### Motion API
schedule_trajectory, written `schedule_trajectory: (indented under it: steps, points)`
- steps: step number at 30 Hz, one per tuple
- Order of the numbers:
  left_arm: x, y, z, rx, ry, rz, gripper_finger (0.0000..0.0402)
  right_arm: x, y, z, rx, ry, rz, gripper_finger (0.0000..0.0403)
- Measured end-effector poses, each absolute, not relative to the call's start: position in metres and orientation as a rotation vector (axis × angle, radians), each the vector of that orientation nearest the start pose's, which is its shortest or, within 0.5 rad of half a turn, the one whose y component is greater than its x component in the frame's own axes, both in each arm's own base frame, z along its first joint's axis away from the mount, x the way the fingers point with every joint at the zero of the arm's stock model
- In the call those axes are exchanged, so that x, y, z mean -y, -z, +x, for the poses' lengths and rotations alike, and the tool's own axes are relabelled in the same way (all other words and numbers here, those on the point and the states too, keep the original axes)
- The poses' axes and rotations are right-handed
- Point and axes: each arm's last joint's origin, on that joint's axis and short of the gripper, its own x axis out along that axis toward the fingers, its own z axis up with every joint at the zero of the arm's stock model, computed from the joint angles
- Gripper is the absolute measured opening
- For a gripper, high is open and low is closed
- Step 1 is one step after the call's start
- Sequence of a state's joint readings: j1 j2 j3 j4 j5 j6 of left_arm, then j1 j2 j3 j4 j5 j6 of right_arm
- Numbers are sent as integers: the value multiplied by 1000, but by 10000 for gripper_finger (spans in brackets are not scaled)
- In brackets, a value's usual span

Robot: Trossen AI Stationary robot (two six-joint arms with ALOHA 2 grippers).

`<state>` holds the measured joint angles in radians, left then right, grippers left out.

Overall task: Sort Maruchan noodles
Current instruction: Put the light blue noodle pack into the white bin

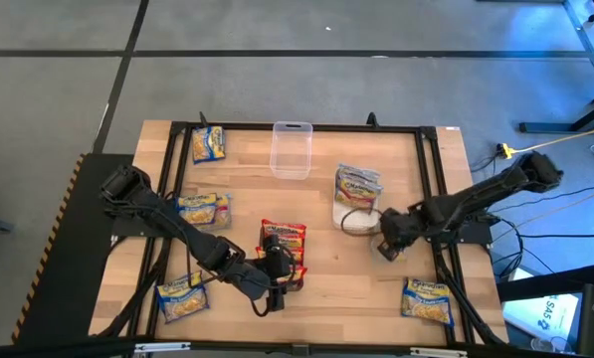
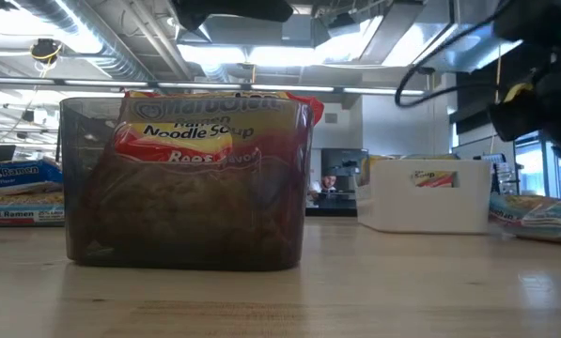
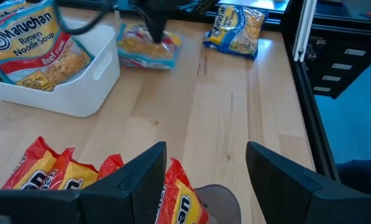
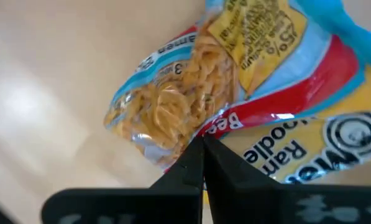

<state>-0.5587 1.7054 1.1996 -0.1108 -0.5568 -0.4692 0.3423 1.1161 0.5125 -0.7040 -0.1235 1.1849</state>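
Red Maruchan noodle packets (image 1: 283, 237) stand in a dark grey container (image 2: 186, 183) at the table's near middle. My left gripper (image 3: 204, 168) hovers open just above them, with nothing between its fingers. Beside the white container (image 1: 342, 211), which holds beef packets (image 3: 30, 43), my right gripper (image 4: 201, 158) is shut on a light-blue and red packet (image 4: 191, 93). In the left wrist view this packet (image 3: 149, 50) shows below the right gripper (image 3: 155, 25). My right gripper pinches the light-blue packet at one edge (image 4: 191, 134) between its two shut fingertips. The fingers come from above, slanting steeply down. The packet hangs below them, close over the wood beside the white container. Whether its lower end touches the table I cannot tell.
A clear container (image 1: 291, 149) stands at the far middle. Loose packets lie at the far left (image 1: 208, 144), left middle (image 1: 203, 209), near left (image 1: 182, 296) and near right (image 1: 426, 298). A black frame (image 1: 431, 179) borders the table top.
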Motion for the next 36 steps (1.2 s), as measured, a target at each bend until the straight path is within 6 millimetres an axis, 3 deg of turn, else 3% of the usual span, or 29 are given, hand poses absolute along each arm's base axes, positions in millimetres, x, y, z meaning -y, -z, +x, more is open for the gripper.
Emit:
schedule_trajectory:
  steps: [11,17,22,26,30,36]
  points:
    - [186,-245,326,-504,-128,-173,215,-124,-147,173,-1192,90,827,1]
    - [194,-229,338,-482,-103,-203,215,-143,-133,198,-970,54,784,1]
    - [203,-213,351,-480,-78,-237,212,-161,-149,208,-926,18,645,1]
    - [211,-214,367,-467,-67,-240,211,-165,-172,200,-971,28,563,1]
    - [218,-213,387,-476,-78,-220,211,-156,-190,180,-945,114,547,1]
    - [218,-198,427,-500,-120,-231,211,-136,-180,155,-894,194,698,1]
